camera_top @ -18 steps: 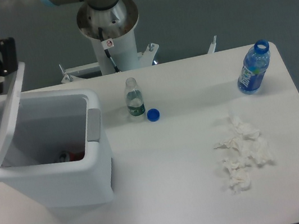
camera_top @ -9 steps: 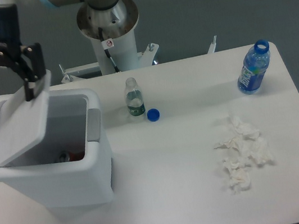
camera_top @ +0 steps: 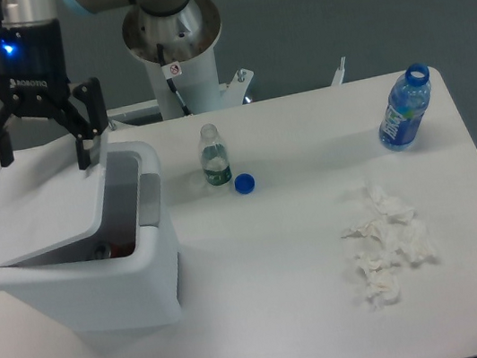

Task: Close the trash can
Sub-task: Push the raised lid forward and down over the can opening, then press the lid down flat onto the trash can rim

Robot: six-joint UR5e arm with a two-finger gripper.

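Your gripper (camera_top: 44, 155) is hanging with fingers spread wide over the trash can (camera_top: 79, 259) at the desk's left edge, its lid (camera_top: 44, 210) tilting half-shut.

White table (camera_top: 260, 257) with rounded corner, dull grey-blue floor behind, even soft light

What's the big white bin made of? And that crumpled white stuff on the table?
The large white rectangular trash can looks like smooth, slightly glossy plastic: rounded moulded corners, even colour, a thin flat lid. The crumpled white pile is probably tissue or paper towel: soft, wrinkled and matte, though the picture is too coarse to be sure.
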